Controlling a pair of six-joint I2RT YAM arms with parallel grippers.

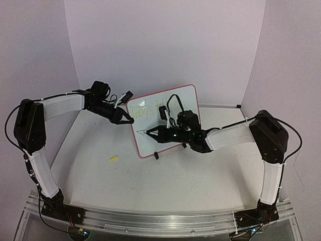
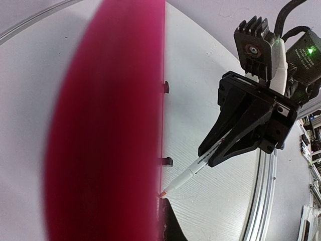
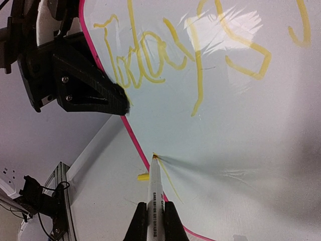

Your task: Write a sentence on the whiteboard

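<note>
The flat white tabletop (image 1: 150, 191) spread beneath both pincers. Propped up on it, on little black clip feet, was the small white whiteboard with a thin red rounded frame (image 1: 186, 98). Its upper left edge was clamped between the closed jaws of the left pincer (image 1: 128, 119), which steadied it from the side. The right pincer (image 1: 150, 132) was closed on a slim white marker pen (image 3: 154, 193) that jutted straight ahead of its fingertips. The yellow tip touched the board's lower left, just inside the frame and below the left pincer. Above and ahead of the right pincer ran the sentence (image 3: 150, 70) in faint yellow cursive: "Today" and a few further letters on one line, so I judged the second line barely begun. Ahead and slightly left of the right pincer, off the board, lay a small yellow piece, perhaps the pen cap (image 1: 114, 158). With the tip so near the frame, a stroke could ride onto the red edge. Too firm a press could rock the board on its feet or twist it in the left pincer's edge grip. The thin marker could also slide back in the jaws, leaving the pale ink fainter.
</note>
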